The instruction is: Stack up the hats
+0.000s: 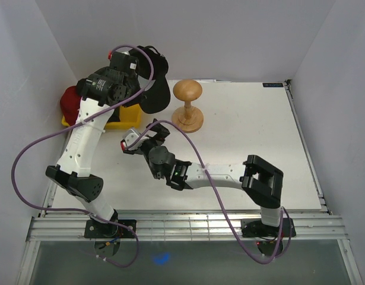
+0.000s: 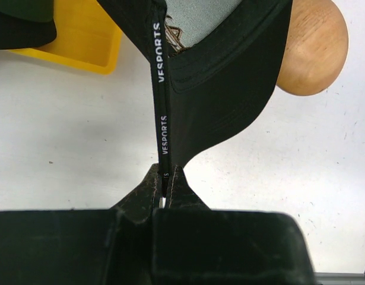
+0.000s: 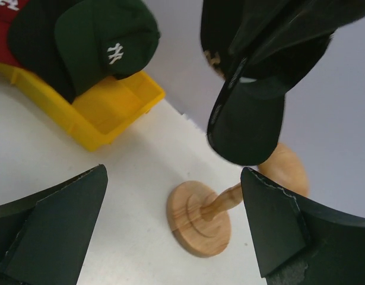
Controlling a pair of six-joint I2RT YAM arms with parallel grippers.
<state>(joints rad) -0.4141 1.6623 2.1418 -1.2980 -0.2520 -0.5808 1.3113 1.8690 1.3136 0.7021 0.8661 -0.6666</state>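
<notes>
Black fabric hangs in the air: a black cap (image 1: 154, 83) is held up over the back left of the worktop (image 1: 247, 130), just beside the knob of the wooden stand (image 1: 188, 107) and not resting on it. The left jaws are clamped together on the cap's inner band, so the cap dangles with its brim down. The right jaws stand wide apart and hold nothing, well above the worktop and facing the stand.

As I judge it, the job has barely begun. The stand carries no cap, one cap is lifted, and the others lie heaped in the yellow tray (image 1: 120, 119): a red cap (image 1: 69, 101), a dark green cap (image 3: 105, 41) and another black one (image 3: 34, 41). All of them have yet to be piled up, presumably on the stand.

Only the left wrist view shows the grip itself, the jaws pinching a thin band printed with white lettering, with the cap's pale lining above. Only the right wrist view shows the white logo on the green cap; it also shows the stand's round foot and stem beneath the hanging brim. From above you get both arms and the tray's place at the left edge, but the grip is hidden.
</notes>
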